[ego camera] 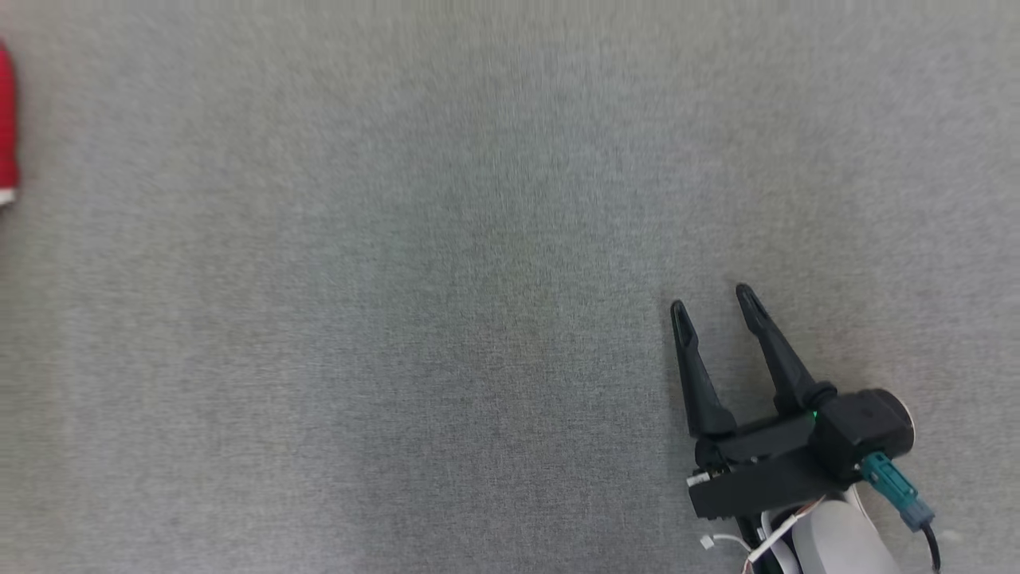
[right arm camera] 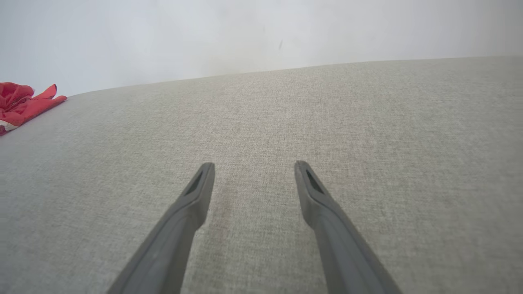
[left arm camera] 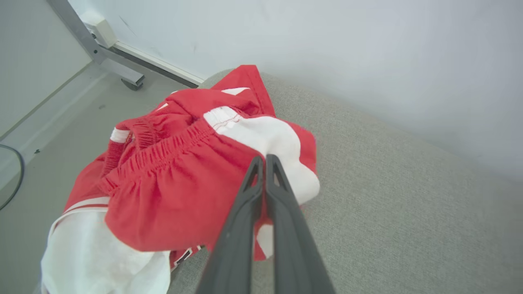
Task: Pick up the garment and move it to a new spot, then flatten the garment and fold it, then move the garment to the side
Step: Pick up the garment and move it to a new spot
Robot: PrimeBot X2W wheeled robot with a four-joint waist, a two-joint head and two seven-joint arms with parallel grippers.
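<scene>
The left end effector (left arm camera: 265,159) is pinched shut on crumpled red-and-white shorts (left arm camera: 171,192) at the grey tabletop (left arm camera: 388,204) edge; the right end effector (ego camera: 710,298) hovers open.

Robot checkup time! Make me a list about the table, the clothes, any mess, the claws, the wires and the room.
Surface: grey fabric-covered surface, smooth, mostly bare.
Job's things: red and white garment, bunched up at the surface's edge, not flattened or folded.
Clutter: nothing seen.
Grippers: left gripper shut, apparently pinching the garment at its white patch; right gripper open over bare surface, holding nothing.
Cables: dark cable on the floor; thin wires at the right wrist.
Surroundings: pale wall; metal frame leg on the floor.
</scene>
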